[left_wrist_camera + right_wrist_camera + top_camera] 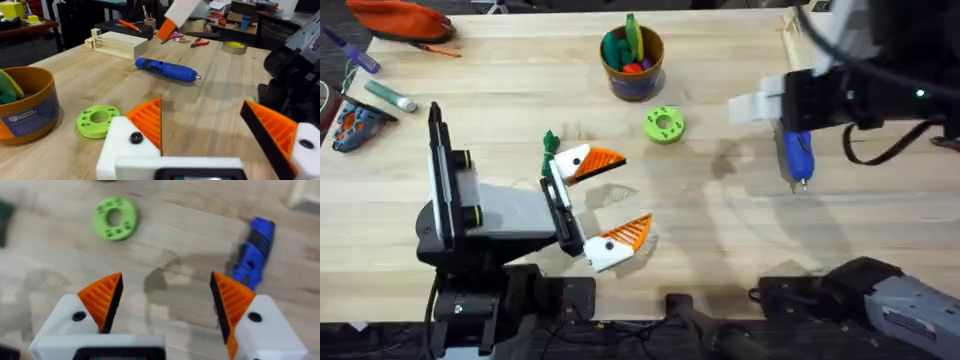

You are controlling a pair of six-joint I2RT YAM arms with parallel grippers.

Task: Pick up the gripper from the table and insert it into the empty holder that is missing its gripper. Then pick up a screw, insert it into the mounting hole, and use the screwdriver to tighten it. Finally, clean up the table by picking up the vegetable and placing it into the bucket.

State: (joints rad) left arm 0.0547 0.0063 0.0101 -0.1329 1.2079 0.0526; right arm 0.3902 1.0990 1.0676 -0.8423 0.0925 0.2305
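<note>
Blue and loose on the table's (720, 240) right part, the screwdriver (798, 155) is lying under my right gripper (165, 300), both grippers' jaws gaping empty, left gripper (610, 198) mid-table; a skewed descent risks rolling it.

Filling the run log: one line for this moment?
left gripper open, empty | right gripper open, above table | screwdriver lying on table | bucket holds toys

wooden table (740, 230), screwdriver (798, 155), bucket (634, 78), green disc (664, 125)
</note>
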